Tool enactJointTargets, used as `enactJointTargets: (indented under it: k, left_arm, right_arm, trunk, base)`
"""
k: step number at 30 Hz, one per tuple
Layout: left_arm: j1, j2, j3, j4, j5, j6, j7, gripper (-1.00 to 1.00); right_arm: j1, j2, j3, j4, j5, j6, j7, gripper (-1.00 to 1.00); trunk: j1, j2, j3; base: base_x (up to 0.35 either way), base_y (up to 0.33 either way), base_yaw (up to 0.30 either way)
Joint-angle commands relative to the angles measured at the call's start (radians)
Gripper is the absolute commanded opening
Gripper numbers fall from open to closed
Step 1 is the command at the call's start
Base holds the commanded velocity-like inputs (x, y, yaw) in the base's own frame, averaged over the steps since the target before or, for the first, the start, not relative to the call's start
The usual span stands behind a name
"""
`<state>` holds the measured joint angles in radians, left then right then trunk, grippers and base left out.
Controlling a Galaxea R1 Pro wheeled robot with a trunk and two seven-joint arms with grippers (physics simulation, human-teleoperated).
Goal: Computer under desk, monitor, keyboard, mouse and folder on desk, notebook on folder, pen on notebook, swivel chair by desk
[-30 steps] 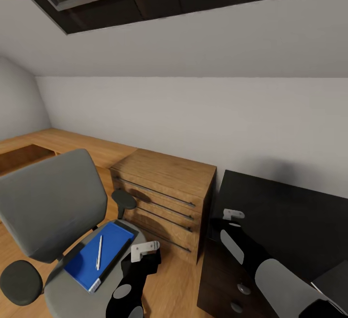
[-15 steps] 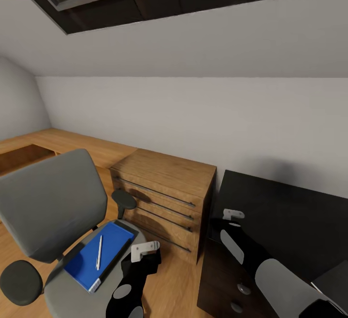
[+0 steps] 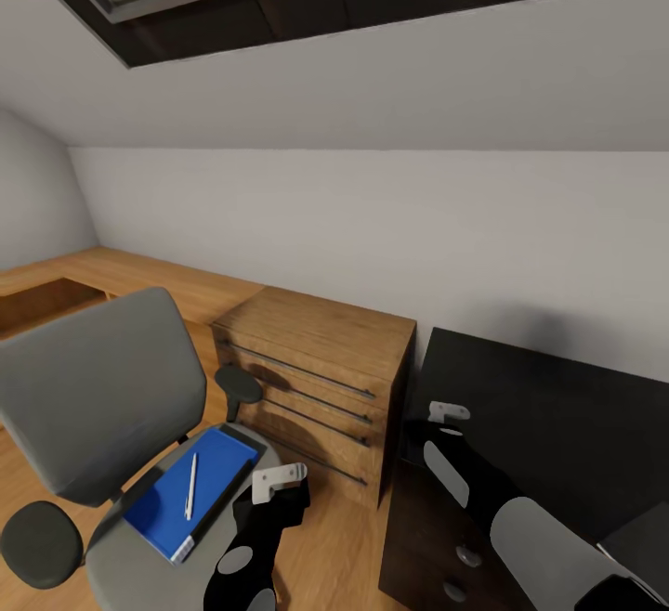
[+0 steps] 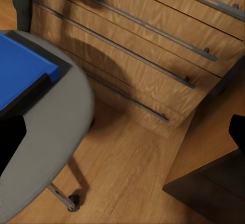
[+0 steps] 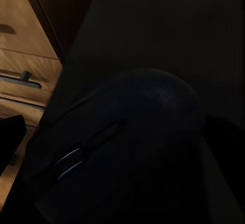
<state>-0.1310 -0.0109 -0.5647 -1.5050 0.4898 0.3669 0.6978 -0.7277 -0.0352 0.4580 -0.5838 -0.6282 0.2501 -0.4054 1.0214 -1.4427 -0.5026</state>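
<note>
The swivel chair stands at the left, its grey seat under my left arm. On the seat lies the blue folder with the white pen on top. A dark edge runs along the folder; I cannot tell whether it is the notebook. My left gripper hangs open beside the seat's near rim, holding nothing. My right gripper hovers over the near corner of the black desk. The black mouse sits close between its fingers.
A light wooden drawer chest stands between the chair and the desk, its bar handles close to my left gripper. The desk's dark drawer unit with round knobs is below my right arm. Wooden floor lies between chair and chest.
</note>
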Motion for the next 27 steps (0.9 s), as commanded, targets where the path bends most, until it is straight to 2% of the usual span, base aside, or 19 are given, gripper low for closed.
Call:
enactJointTargets:
  k: [1, 9, 13, 14, 16, 18, 21, 27]
  left_arm:
    - [-0.001, 0.0, -0.001, -0.001, 0.006, 0.003, 0.008, 1.0]
    - [-0.001, -0.001, -0.001, -0.002, 0.006, 0.003, 0.008, 1.0]
    - [-0.001, -0.001, -0.001, -0.001, 0.006, 0.003, 0.008, 1.0]
    - [-0.001, -0.002, -0.002, -0.002, 0.006, 0.003, 0.008, 1.0]
    - [-0.001, -0.003, -0.002, -0.001, 0.005, 0.004, 0.01, 1.0]
    - [-0.001, -0.004, -0.002, -0.001, 0.006, 0.004, 0.02, 1.0]
    - [-0.001, -0.004, -0.003, -0.001, 0.006, 0.004, 0.035, 1.0]
    - [-0.001, -0.004, -0.003, -0.001, 0.006, 0.003, 0.043, 1.0]
  right_arm:
    - [-0.001, -0.002, 0.008, -0.002, -0.007, 0.004, -0.009, -1.0]
    - [-0.001, -0.002, 0.011, -0.008, -0.006, 0.003, -0.009, -1.0]
    - [0.0, -0.014, 0.011, -0.064, -0.006, 0.003, -0.01, -1.0]
    - [0.007, -0.036, 0.012, -0.132, -0.008, 0.013, -0.015, -1.0]
    - [0.082, -0.086, 0.012, -0.328, -0.043, 0.062, -0.075, -1.0]
    - [0.129, -0.101, 0.012, -0.426, -0.07, 0.08, -0.144, -1.0]
    - [0.154, -0.112, 0.012, -0.49, -0.085, 0.088, -0.191, -1.0]
    - [0.165, -0.116, 0.013, -0.522, -0.092, 0.088, -0.213, -1.0]
  trunk:
    - [-0.004, 0.007, 0.002]
    - [-0.035, 0.063, 0.027]
    - [-0.05, 0.091, 0.04]
    - [-0.054, 0.098, 0.043]
    - [-0.061, 0.112, 0.049]
    - [-0.069, 0.126, 0.055]
    - [-0.081, 0.147, 0.065]
    - [-0.104, 0.189, 0.084]
  base:
    - [0.0, 0.0, 0.0]
    - [0.0, 0.0, 0.0]
    - [0.0, 0.0, 0.0]
    - [0.0, 0.0, 0.0]
    - [0.0, 0.0, 0.0]
    - [0.0, 0.0, 0.0]
    - [-0.021, 0.0, 0.0]
    - [-0.251, 0.0, 0.0]
